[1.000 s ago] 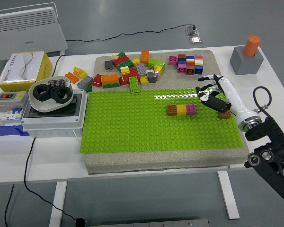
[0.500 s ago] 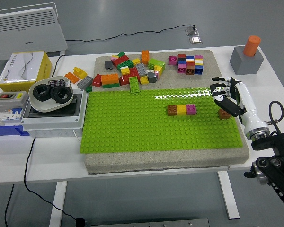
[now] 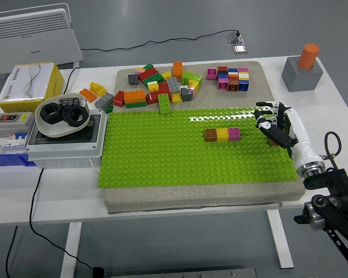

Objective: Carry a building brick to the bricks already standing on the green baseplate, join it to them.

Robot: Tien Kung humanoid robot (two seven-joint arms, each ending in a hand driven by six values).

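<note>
The right hand [image 3: 276,123] comes in from the lower right corner and sits over the right edge of the green baseplate [image 3: 162,156]. Its fingers [image 3: 265,113] are white with black tips; they are spread and point to the left. Under the hand, a small brown brick [image 3: 274,141] shows on the baseplate close to its right edge. The palm covers part of this brick, so I cannot tell if the fingers grasp it or only hover above it.

The row of bricks [image 3: 223,134] stands on the baseplate, right of its middle. It has three parts in one line: brown on the left, yellow in the middle, pink on the right. The brown brick under the hand is apart from this row, with a gap of bare green studs between them.

The baseplate lies on a grey mat [image 3: 191,197] on the white surface [image 3: 64,197]. At the far edge of the mat there is a pile of loose bricks [image 3: 156,87] in many colours, and to the right of it a tidy block of stacked bricks [image 3: 232,78]. One green brick [image 3: 164,103] lies at the far edge of the baseplate.

Near the left edge of the surface there is a bowl with black rings [image 3: 62,114] on a white box [image 3: 64,142], and a yellow box [image 3: 30,86] behind it. At the far right corner a grey block with an orange cylinder [image 3: 304,68] stands.
</note>
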